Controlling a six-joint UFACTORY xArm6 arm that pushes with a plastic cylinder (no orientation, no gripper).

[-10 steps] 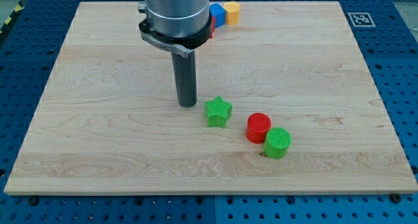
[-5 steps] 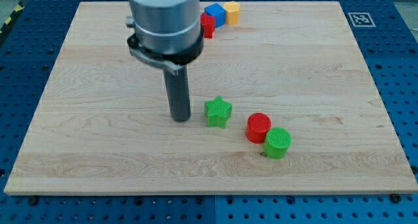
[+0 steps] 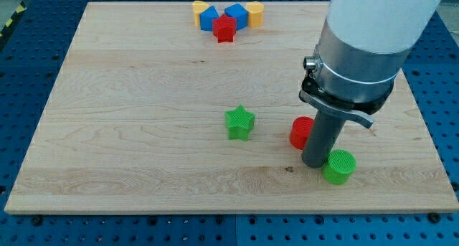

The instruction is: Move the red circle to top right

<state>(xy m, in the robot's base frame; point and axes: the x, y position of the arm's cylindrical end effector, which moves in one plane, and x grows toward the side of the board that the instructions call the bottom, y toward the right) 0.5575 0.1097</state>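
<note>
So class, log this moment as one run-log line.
my tip between red circle and green circle | green star apart, to the view's left | circle not yet top right

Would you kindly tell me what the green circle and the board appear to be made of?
Green circle: probably 3D-printed plastic, matte, judging by fine ridged lines on its top. Board: pale wood, smooth finish, with visible lengthwise grain.

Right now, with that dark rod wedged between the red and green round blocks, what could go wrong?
My tip sits at the view's bottom right of the red circle block, touching or nearly so. A push from here may send it toward the view's top left, not top right. The rod could also knock the green circle block farther off.
</note>
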